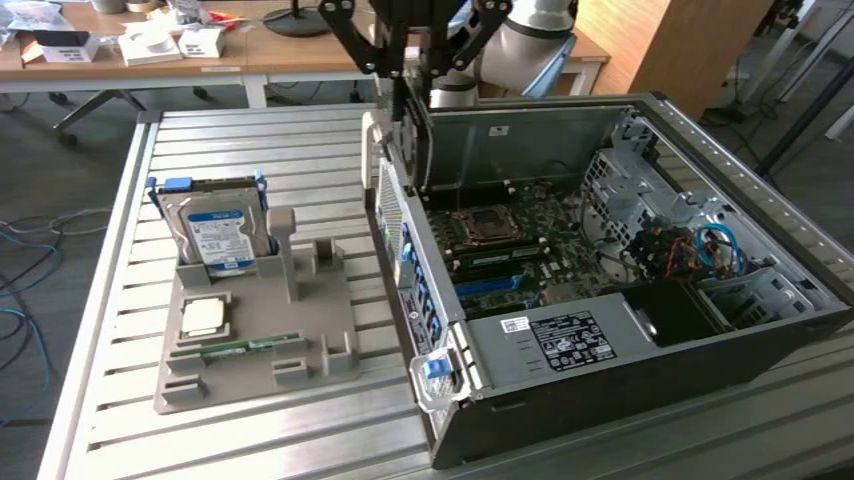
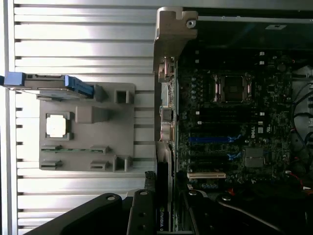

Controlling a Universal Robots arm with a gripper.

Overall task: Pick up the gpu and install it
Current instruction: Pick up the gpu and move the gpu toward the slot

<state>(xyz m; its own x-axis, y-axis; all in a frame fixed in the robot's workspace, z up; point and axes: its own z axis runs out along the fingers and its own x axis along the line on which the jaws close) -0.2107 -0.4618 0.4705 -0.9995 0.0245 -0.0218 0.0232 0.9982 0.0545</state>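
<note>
1. Closest to the lens, an open computer case (image 1: 641, 400) lies on its side on a slatted metal bench (image 1: 267, 140). Its grey power supply (image 1: 561, 340) sits at the near corner, with the motherboard (image 1: 534, 225) exposed behind it.
2. At the far end of the case, the robot arm (image 1: 527, 40) hangs over the work. Its jaws are closed on the gpu (image 1: 408, 140), pinching the card's upper part from both sides.
3. Held on edge, the gpu hangs with its dark board vertical and its pale bracket (image 1: 378, 150) turned toward the exterior view's left. It is right at the case's rear wall, and whether it touches that wall cannot be told. The blue card slot (image 1: 494, 290) lies apart from it, lower on the motherboard.
4. From the wrist view, the gpu (image 2: 164, 205) appears edge-on between the black fingers (image 2: 142, 215), and an NVIDIA label can be read on it. The card sits just beside the rear wall, with the blue slot (image 2: 212, 139) and a white slot (image 2: 205, 175) nearby on the motherboard.
5. On the exterior view's left, a grey holder (image 1: 254, 380) rests on the bench. It carries an upright hard drive (image 1: 220, 235) with blue rails, a processor chip (image 1: 203, 317) lying flat, and a green memory stick (image 1: 247, 347) just in front of the chip.
</note>
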